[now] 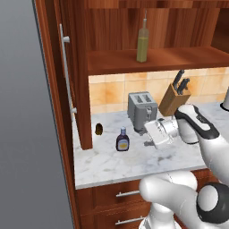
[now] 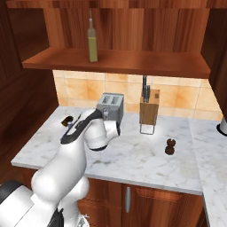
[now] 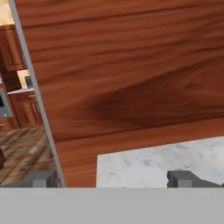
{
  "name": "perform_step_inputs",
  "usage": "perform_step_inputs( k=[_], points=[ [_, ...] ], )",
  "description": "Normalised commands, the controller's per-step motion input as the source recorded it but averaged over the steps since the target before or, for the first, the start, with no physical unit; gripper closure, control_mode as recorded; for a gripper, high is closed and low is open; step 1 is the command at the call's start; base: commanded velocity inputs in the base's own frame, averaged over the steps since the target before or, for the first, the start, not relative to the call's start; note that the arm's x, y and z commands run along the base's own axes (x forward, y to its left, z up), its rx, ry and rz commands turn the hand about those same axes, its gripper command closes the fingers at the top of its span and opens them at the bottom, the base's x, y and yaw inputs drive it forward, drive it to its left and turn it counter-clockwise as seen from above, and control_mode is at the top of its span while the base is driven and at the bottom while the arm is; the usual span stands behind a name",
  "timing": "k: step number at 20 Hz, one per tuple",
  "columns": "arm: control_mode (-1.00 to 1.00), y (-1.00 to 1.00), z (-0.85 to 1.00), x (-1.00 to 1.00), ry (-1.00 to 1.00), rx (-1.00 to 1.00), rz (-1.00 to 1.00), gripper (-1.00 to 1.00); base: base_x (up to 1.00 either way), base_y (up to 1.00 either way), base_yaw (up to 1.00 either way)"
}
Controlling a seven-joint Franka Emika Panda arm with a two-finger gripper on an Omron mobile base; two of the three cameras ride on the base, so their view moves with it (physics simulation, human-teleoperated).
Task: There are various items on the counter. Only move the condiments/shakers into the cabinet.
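Observation:
The tall oil bottle (image 1: 142, 42) (image 2: 92, 42) stands upright on the cabinet's inner shelf (image 1: 179, 60) (image 2: 133, 62). A small dark bottle with a blue cap (image 1: 122, 140) stands on the marble counter (image 1: 112, 165) near the open cabinet door (image 1: 80, 89). The dark pepper mill (image 2: 170, 146) stands on the counter (image 2: 133, 159), right of the knife block. My gripper (image 3: 114, 178) (image 1: 152, 134) hovers low over the counter just right of the small bottle. It points at the door (image 3: 131, 78), with its fingertips (image 3: 186, 178) wide apart and nothing between them.
A grey toaster (image 1: 142, 108) (image 2: 111, 106) and a wooden knife block (image 1: 174, 98) (image 2: 149, 111) stand at the back by the tiled wall. A small brown lump (image 1: 99, 129) (image 2: 67, 120) lies near the door. The door's long silver handle (image 1: 65, 76) faces outward.

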Motion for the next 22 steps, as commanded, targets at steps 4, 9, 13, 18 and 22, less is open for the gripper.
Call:
perform_step_inputs(
  k=[4,9,13,18,22],
  points=[
    [-1.00,0.05,-0.07,0.19,0.00,-0.01,0.00,-1.00,0.00,0.00,0.00],
    [-1.00,0.01,-0.06,0.24,0.00,0.00,0.00,-1.00,0.00,0.00,0.00],
    [-1.00,0.06,-0.10,0.24,0.00,-0.01,0.00,-1.00,0.00,0.00,0.00],
    [-1.00,0.10,-0.15,0.22,0.00,-0.02,0.00,-1.00,0.00,0.00,0.00],
    [-1.00,0.08,-0.13,0.25,0.00,-0.03,0.00,-1.00,0.00,0.00,0.00]
  ],
)
